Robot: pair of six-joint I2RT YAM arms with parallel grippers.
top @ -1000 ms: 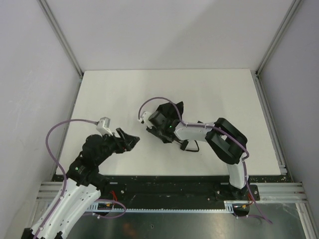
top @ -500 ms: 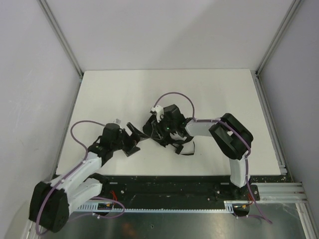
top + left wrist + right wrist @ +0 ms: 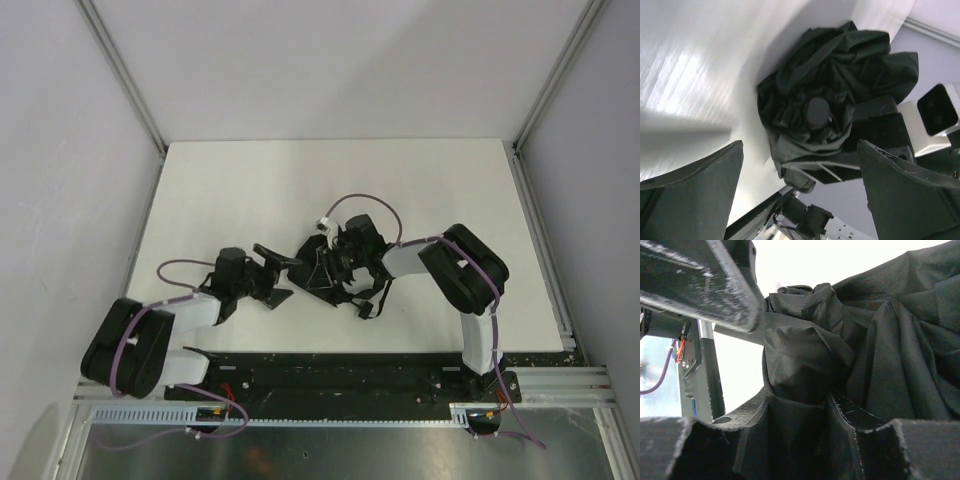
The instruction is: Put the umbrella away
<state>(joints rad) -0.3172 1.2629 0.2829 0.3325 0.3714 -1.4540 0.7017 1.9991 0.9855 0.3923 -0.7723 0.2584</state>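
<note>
The umbrella (image 3: pixel 314 277) is a crumpled bundle of black fabric near the table's front centre, and its thin cord (image 3: pixel 368 306) trails to the right. My right gripper (image 3: pixel 330 266) is shut on it: in the right wrist view the fabric (image 3: pixel 805 360) fills the space between the fingers (image 3: pixel 715 440). My left gripper (image 3: pixel 285 278) stands wide open just left of the bundle and apart from it. In the left wrist view the umbrella (image 3: pixel 830 95) and its round tip (image 3: pixel 817 111) lie ahead of the spread fingers (image 3: pixel 690 195), with nothing between them.
The white table (image 3: pixel 300 190) is walled by grey panels and metal rails. A black base strip (image 3: pixel 330 372) runs along the near edge. The left arm lies low along the table's front. Purple cables loop over both wrists.
My left arm has dropped low and reached right toward the umbrella, and its jaws have opened wider. The right gripper has shifted slightly toward the table's front edge and turned, still holding the fabric.
</note>
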